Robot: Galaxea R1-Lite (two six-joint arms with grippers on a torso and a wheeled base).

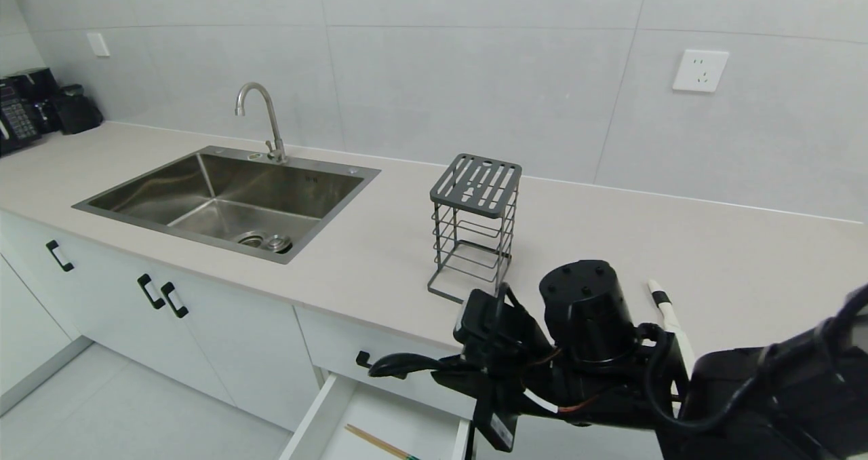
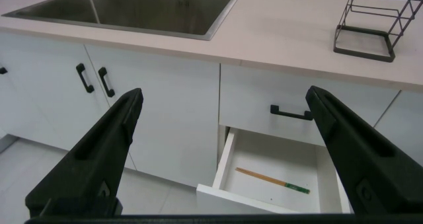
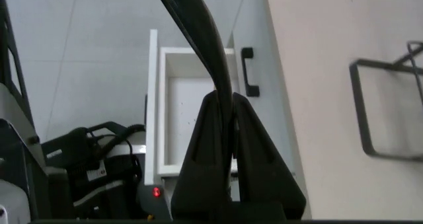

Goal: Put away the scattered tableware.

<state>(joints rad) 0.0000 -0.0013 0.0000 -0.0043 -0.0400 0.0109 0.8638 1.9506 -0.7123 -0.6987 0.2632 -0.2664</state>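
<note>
My right gripper (image 1: 468, 370) is shut on the handle of a black spoon (image 1: 400, 363), held level out past the counter's front edge above an open white drawer (image 1: 319, 419). In the right wrist view the gripper (image 3: 225, 118) clamps the spoon (image 3: 198, 32) over the drawer (image 3: 153, 98). A pair of wooden chopsticks (image 2: 271, 180) lies inside the drawer (image 2: 225, 161). My left gripper (image 2: 225, 95) hangs open in front of the cabinets, facing the drawer, with nothing between its fingers. A white utensil with a black band (image 1: 668, 314) lies on the counter at the right.
A dark wire rack (image 1: 475, 226) stands on the counter just behind the right arm. A steel sink (image 1: 135, 199) with a faucet (image 1: 261, 117) sits to the left. Black appliances (image 1: 41, 107) occupy the far left corner. Cabinet doors with black handles (image 2: 92, 78) lie left of the drawer.
</note>
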